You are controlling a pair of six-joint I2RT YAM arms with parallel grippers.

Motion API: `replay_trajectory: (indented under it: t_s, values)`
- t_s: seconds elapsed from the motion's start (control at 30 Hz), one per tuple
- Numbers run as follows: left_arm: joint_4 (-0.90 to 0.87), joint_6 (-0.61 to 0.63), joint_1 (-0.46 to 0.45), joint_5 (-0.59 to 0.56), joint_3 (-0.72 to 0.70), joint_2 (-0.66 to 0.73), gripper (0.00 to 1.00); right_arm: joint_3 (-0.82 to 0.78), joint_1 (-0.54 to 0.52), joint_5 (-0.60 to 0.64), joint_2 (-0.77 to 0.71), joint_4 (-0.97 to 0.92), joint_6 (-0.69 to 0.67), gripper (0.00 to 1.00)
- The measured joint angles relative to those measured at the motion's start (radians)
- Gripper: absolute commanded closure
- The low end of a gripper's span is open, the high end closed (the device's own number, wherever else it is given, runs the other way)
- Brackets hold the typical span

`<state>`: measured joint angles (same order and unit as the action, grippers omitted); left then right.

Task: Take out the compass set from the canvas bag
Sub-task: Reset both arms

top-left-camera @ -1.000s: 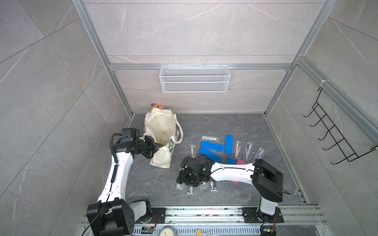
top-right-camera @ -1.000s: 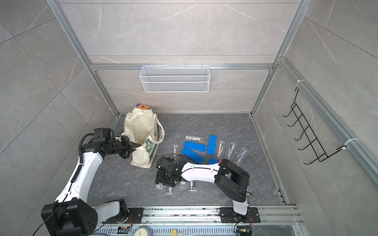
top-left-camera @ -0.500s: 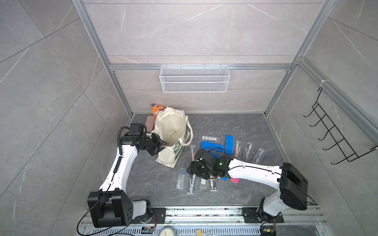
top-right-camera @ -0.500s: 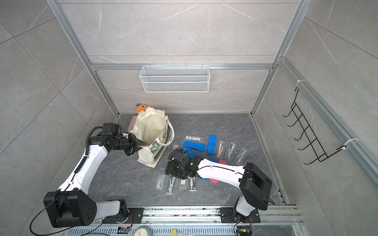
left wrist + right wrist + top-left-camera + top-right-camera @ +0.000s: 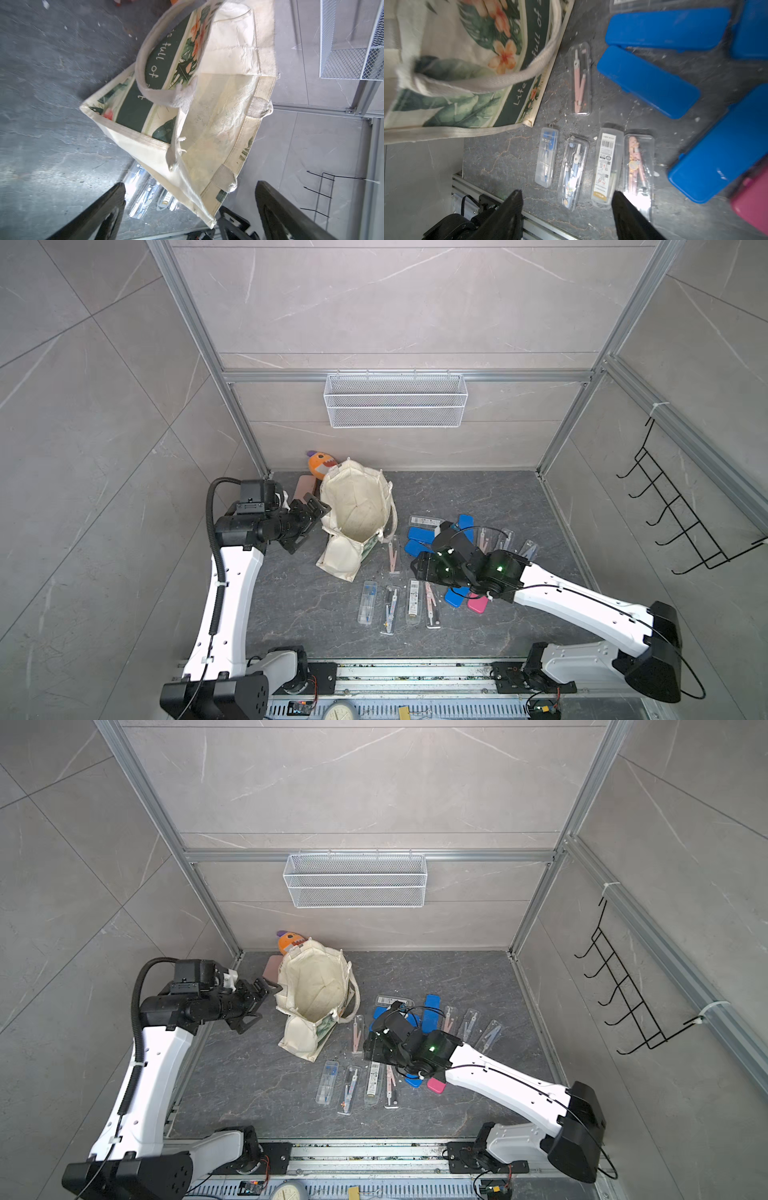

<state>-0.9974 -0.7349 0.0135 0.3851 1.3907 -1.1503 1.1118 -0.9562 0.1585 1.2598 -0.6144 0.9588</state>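
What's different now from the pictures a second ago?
The left gripper opened and let go of the canvas bag, which slid a little toward the right arm and now stands with its mouth wide. The right gripper, open and empty, moved off the clear compass cases. The blue cases stayed put.

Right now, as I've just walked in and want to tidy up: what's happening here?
The bag stands open on the table; the left fingers are spread wide at its rim, gripping nothing. The right fingers, also open and empty, hover over a row of clear compass cases lying beside the bag. Blue cases lie nearby. No case shows inside the bag.
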Motion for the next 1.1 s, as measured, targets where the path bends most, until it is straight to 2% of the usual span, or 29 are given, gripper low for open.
replay_trajectory:
  t_s: [0.1, 0.2, 0.27, 0.33, 0.37, 0.43, 0.53, 0.67, 0.77, 0.87, 1.0, 1.1]
  values:
    - [-0.008, 0.057, 0.000, -0.085, 0.000, 0.066, 0.01, 0.022, 0.002, 0.130, -0.078, -0.042, -0.033, 0.27]
    - [0.005, 0.128, 0.000, -0.164, -0.008, 0.136, 0.01, 0.045, 0.003, 0.284, -0.153, -0.100, -0.056, 0.07]
    - [0.018, 0.182, 0.000, -0.215, -0.017, 0.181, 0.00, 0.072, 0.005, 0.380, -0.182, -0.150, -0.071, 0.00]
    - [0.032, 0.230, 0.000, -0.264, -0.023, 0.217, 0.01, 0.106, 0.008, 0.472, -0.193, -0.193, -0.084, 0.01]
    - [0.041, 0.256, 0.000, -0.298, -0.023, 0.235, 0.01, 0.119, 0.009, 0.517, -0.195, -0.208, -0.088, 0.06]
    - [0.061, 0.288, 0.000, -0.360, -0.023, 0.257, 0.01, 0.127, 0.010, 0.616, -0.201, -0.225, -0.075, 0.00]
    - [0.086, 0.319, 0.000, -0.446, -0.026, 0.274, 0.05, 0.124, 0.011, 0.738, -0.203, -0.250, -0.084, 0.00]
    - [0.198, 0.348, 0.000, -0.516, -0.160, 0.328, 0.06, 0.096, 0.013, 0.849, -0.204, -0.235, -0.157, 0.00]
    - [0.293, 0.367, 0.000, -0.534, -0.327, 0.374, 0.07, -0.001, 0.022, 0.976, -0.222, -0.200, -0.167, 0.00]
    - [0.416, 0.396, 0.000, -0.559, -0.520, 0.422, 0.05, -0.198, 0.078, 1.056, -0.305, -0.161, -0.164, 0.00]
    - [0.555, 0.414, 0.000, -0.663, -0.738, 0.454, 0.02, -0.443, 0.207, 1.049, -0.456, -0.072, -0.209, 0.00]
    - [0.631, 0.422, 0.000, -0.728, -0.803, 0.389, 0.02, -0.534, 0.301, 1.003, -0.460, 0.019, -0.277, 0.00]
